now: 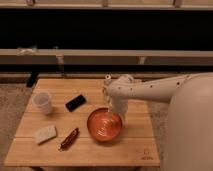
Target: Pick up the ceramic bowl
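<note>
Nearest on the wooden surface [85,156] lie a pale block [45,134] and, beside it, a slim reddish-brown item [69,139], both on the left front. Just right of them, about mid-surface, sits the bowl [105,124], upright, its open mouth facing up and its streaky inside showing.

The jaws hang at the bowl's far rim, a little right of its centre, pointing down from the wrist. They are at or just above that rim; contact cannot be made out, and I cannot tell how far open they are or whether they grip anything. The bowl is round, so it has no long axis to line up with. What matters is that it lies directly under and slightly nearer than the jaws, so the rim is the likely place to pinch.

Further back to the left are a black item [76,102] and a white cup [42,102], well apart from the bowl. The white arm [150,90] reaches in from the right. Behind the surface runs a long pale ledge [100,56].
</note>
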Controlling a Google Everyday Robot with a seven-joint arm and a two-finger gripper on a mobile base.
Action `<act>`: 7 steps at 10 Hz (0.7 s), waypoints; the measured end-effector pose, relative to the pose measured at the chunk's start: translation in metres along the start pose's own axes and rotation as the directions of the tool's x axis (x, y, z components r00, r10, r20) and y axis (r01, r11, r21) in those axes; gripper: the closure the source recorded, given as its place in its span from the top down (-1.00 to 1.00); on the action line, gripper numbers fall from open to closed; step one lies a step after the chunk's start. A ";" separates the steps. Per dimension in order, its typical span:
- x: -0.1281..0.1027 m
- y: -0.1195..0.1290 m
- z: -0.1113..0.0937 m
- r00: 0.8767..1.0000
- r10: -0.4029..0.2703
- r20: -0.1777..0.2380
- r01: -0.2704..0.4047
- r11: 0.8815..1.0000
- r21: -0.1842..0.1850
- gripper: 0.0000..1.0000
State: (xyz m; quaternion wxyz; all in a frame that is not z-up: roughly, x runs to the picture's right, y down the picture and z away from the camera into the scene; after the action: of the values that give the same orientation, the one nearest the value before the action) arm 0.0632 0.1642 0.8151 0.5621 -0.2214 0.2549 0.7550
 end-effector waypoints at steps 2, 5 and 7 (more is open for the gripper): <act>0.001 -0.005 0.011 1.000 0.010 -0.010 -0.010 1.000 -0.020 0.30; 0.003 -0.015 0.021 0.999 0.029 -0.023 -0.030 0.999 -0.042 0.30; 0.006 -0.017 0.031 0.998 0.036 -0.051 -0.040 0.997 -0.062 0.30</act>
State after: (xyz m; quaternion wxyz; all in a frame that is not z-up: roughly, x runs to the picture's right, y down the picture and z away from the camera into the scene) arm 0.0769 0.1921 0.8326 0.5338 -0.2530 0.2490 0.7675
